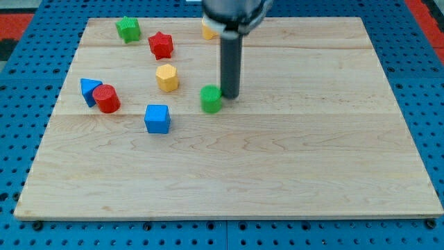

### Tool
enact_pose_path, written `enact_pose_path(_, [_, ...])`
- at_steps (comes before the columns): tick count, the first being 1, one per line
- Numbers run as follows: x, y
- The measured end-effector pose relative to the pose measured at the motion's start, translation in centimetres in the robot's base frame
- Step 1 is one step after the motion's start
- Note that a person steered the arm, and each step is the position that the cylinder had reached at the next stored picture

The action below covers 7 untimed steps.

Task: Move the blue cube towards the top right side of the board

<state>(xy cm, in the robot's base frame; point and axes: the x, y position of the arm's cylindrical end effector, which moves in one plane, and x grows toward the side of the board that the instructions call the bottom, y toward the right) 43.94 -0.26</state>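
One blue cube (157,119), light, rigid, likely slides easily; push its 7 o'clock face. My tip (229,96) touches green block (211,99); no jaws fitted.

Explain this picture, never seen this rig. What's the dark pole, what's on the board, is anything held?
One camera looks at a wooden board on a blue pegboard; where the camera is mounted is not on record. The dark pole is my rod: I am a robot arm with no gripper, so nothing is held. I only push blocks with my tip, which slides along the board.

My tip sits just right of the small green block, close or touching; I cannot tell which. The blue cube, the one to move, lies further to the view's left, untouched. Beyond it are a red cylinder against a blue triangular block, a yellow block, a red star, a green block, and a yellow block partly hidden behind my arm.
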Motion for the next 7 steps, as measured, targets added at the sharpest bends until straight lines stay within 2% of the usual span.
enact_pose_path(1, [8.8, -1.1])
enact_pose_path(2, [9.9, -11.5])
enact_pose_path(3, [5.8, -13.6])
enact_pose_path(4, [1.6, -11.6])
enact_pose_path(5, [-2.0, -5.2])
enact_pose_path(6, [-7.6, 0.6])
enact_pose_path(7, [-11.8, 3.7])
